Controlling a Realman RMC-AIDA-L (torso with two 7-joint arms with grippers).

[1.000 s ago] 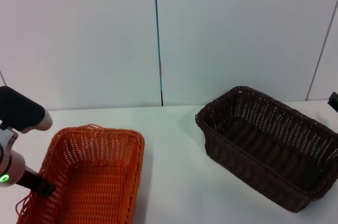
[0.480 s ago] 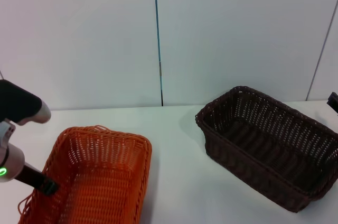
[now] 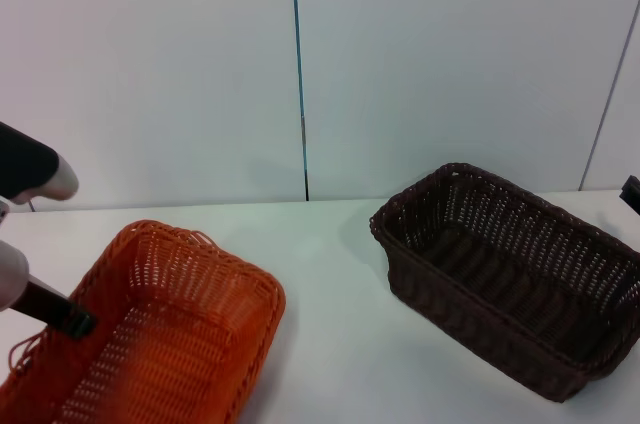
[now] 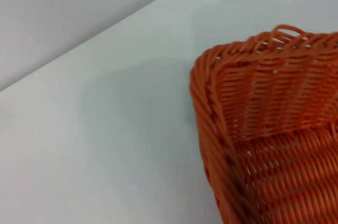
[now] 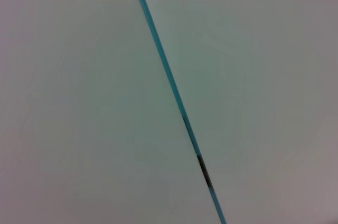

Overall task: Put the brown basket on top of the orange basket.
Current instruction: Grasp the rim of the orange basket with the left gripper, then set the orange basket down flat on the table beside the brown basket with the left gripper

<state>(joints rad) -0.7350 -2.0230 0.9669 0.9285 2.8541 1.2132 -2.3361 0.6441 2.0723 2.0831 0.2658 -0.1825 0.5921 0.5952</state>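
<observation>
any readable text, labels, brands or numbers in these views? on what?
None. No words, numbers or brand marks show on the orange basket, the brown basket, the table or the wall.
The left gripper at the orange basket's rim bears no marking either.

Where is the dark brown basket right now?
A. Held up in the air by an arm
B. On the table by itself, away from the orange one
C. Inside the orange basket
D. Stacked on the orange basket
B: the brown basket rests on the table, apart from the orange basket.

White table (image 3: 330, 274) meets white wall (image 3: 450, 54) with blue seam (image 3: 298, 64).
</observation>
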